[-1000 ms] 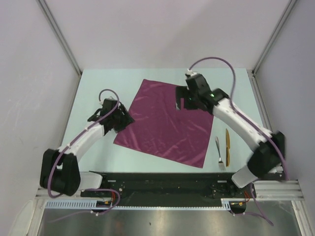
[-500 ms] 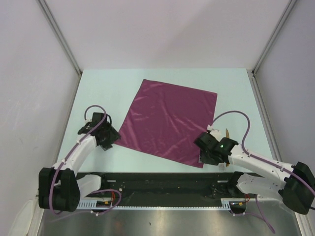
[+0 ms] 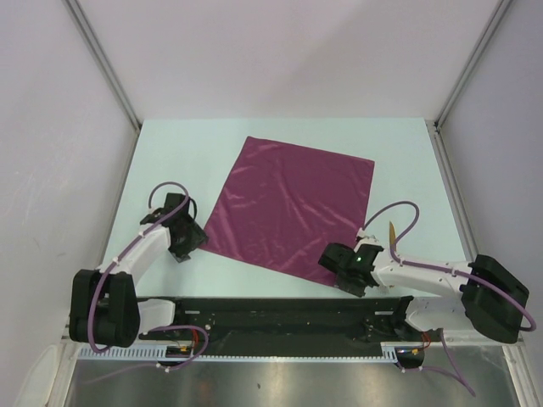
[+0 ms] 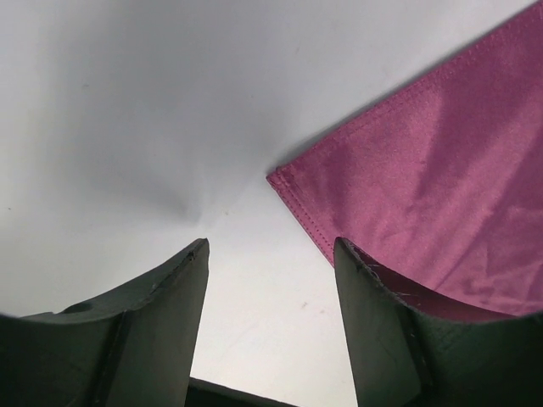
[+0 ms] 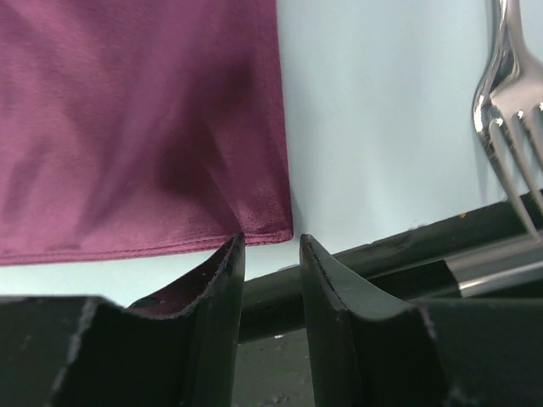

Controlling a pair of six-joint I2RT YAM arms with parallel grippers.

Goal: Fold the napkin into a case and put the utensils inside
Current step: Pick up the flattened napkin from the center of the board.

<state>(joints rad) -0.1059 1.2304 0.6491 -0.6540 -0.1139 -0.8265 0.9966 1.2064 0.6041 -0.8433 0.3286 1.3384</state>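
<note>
counter [image 3: 187, 153]: pale blue-white, walled on three sides, with a black rail [image 3: 271, 314] along its near edge. napkin [image 3: 288, 212]: plum-magenta cloth, spread flat in one layer at the middle of the counter, turned askew, not yet folded. left arm [image 3: 144, 246]: reaches to the napkin's near-left corner. left jaws: wide open and holding nothing; in the wrist view the hemmed corner lies in the gap between the two fingers, and the right-hand finger overlaps the cloth's edge. whether either finger touches the cloth cannot be told. right arm [image 3: 424, 273]: lies low along the near edge and reaches to the napkin's near-right corner. right jaws: drawn in to a slim gap but not closed; the cloth corner sits just at the tips, beside the right-hand finger, and no cloth is seen pinched between them. silver fork [image 5: 496, 102]: lies on the counter just right of the right jaws, tines toward the near edge, apart from the napkin. golden-yellow piece [image 3: 391, 231]: slim, on the counter right of the napkin, partly hidden by the right arm.
</note>
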